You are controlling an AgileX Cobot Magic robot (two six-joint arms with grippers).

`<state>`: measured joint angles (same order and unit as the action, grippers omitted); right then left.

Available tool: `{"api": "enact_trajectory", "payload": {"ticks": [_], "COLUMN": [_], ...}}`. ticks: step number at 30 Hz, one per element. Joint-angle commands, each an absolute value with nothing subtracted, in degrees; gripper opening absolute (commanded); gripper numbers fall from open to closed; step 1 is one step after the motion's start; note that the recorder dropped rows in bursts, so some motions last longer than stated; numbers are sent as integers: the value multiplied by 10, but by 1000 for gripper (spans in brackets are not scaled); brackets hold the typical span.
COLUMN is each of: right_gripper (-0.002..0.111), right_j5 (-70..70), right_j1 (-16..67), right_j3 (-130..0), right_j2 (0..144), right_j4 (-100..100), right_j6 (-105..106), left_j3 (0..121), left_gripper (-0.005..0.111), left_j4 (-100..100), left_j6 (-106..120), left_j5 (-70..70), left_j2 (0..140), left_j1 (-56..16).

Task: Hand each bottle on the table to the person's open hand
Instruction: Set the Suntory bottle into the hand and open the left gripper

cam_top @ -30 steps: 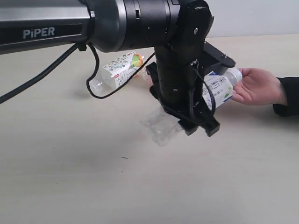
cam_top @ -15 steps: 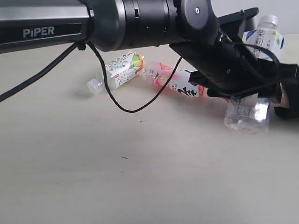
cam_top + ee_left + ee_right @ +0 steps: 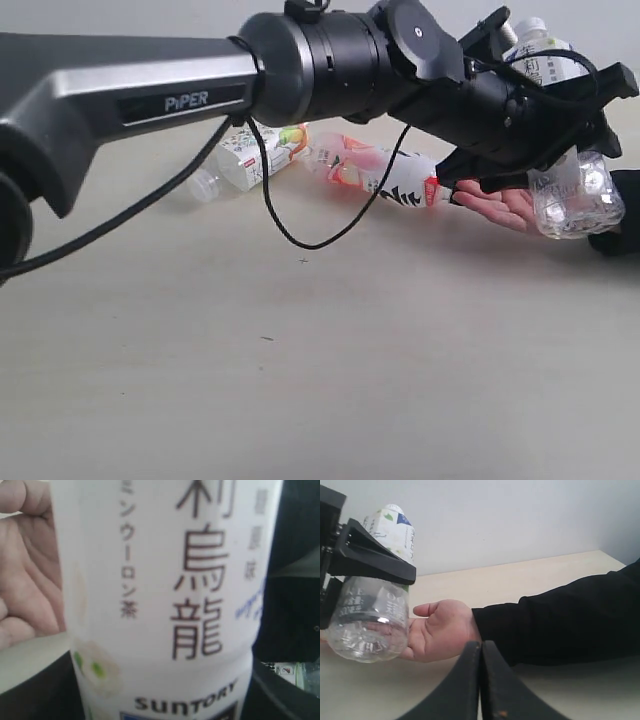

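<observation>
Table [image 3: 300, 380] front open; back blocked: patterned bottle [image 3: 250, 155], pink bottle [image 3: 375, 172], open hand [image 3: 500, 206], held bottle [image 3: 575, 200].

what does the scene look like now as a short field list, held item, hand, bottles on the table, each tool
held item: white-blue label bottle, cap end up, gripped by the left tool
person's hand: open, palm up, by the bottle's base; contact unclear
on the table: pink-peach label bottle and white patterned label bottle, both lying down
right tool: shut, empty
</observation>
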<state>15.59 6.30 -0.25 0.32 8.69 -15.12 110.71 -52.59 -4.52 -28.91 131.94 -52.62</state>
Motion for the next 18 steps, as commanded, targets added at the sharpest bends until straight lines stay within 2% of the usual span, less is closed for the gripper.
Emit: {"api": "enact_trajectory", "payload": {"ticks": [1, 18], "right_gripper": [0, 0], "right_j5": [151, 151], "right_j1": [60, 60], "right_j3": [0, 0], "right_j2": [0, 0], "right_j4": [89, 89], "right_j6": [-151, -151], "left_j3": [1114, 1114], "left_gripper": [0, 2], "left_j4": [-569, -605], "left_j6": [-48, -48], "left_j5": [-255, -236], "left_j2": [1348, 1385], "left_j1": [-525, -518]}}
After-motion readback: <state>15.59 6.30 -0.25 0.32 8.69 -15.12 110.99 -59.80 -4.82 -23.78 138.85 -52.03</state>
